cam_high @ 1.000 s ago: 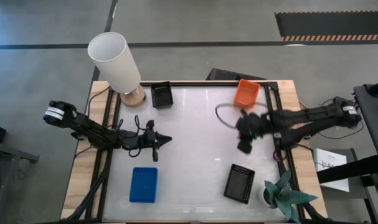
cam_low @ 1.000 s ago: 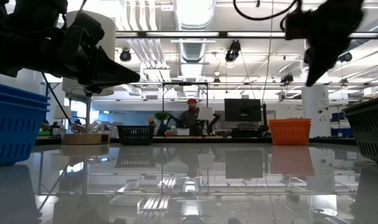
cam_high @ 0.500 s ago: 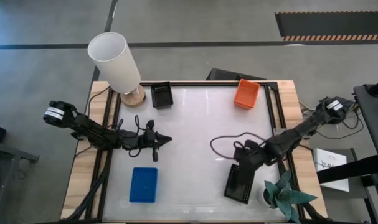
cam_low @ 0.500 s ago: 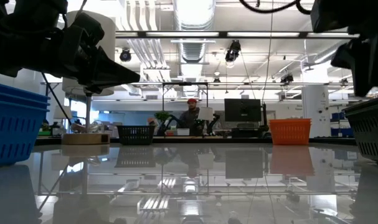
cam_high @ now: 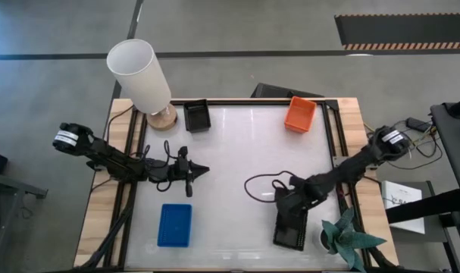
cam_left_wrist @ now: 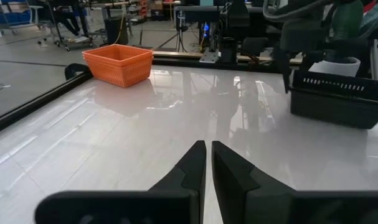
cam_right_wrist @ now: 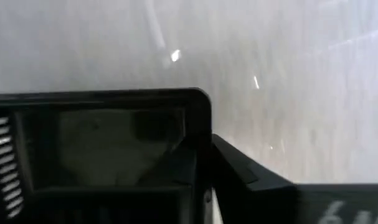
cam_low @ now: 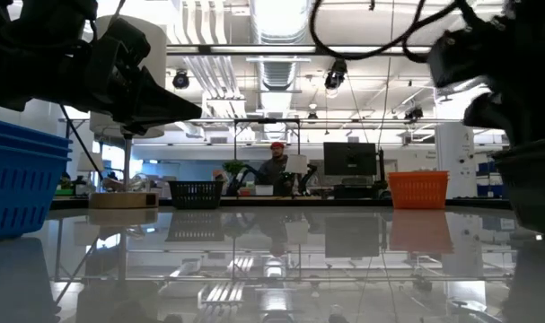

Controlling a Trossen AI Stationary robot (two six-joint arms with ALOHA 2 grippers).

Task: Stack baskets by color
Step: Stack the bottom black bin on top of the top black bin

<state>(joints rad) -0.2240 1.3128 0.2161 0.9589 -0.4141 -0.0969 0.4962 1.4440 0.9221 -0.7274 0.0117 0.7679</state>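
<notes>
Four baskets stand on the white table: a black basket (cam_high: 293,226) at the near right, an orange basket (cam_high: 300,113) at the far right, a second black basket (cam_high: 197,115) at the far side, and a blue basket (cam_high: 174,224) near the front left. My right gripper (cam_high: 287,205) points steeply down at the far end of the near black basket (cam_right_wrist: 101,143) and is shut on its wall. My left gripper (cam_high: 205,171) hovers shut over the table's left half, with nothing between its fingers (cam_left_wrist: 207,155). My right gripper has the near black basket's wall (cam_right_wrist: 204,115) close to a corner, one finger (cam_right_wrist: 176,162) inside the basket and the other finger (cam_right_wrist: 251,177) outside. The fingers come from above, slanting down. The basket sits flat on the table (cam_left_wrist: 338,99).
A tall white lampshade (cam_high: 139,74) on a wooden base stands at the far left corner. A green plant (cam_high: 349,236) in a pot is right beside the near black basket. A loose cable (cam_high: 260,189) loops off the right arm. The table's middle is bare.
My right gripper has swung from beside the orange basket toward the table's near edge and come down, tipping more steeply, onto the far end of the near black basket. That basket has stayed where it was. My left arm has kept still.
</notes>
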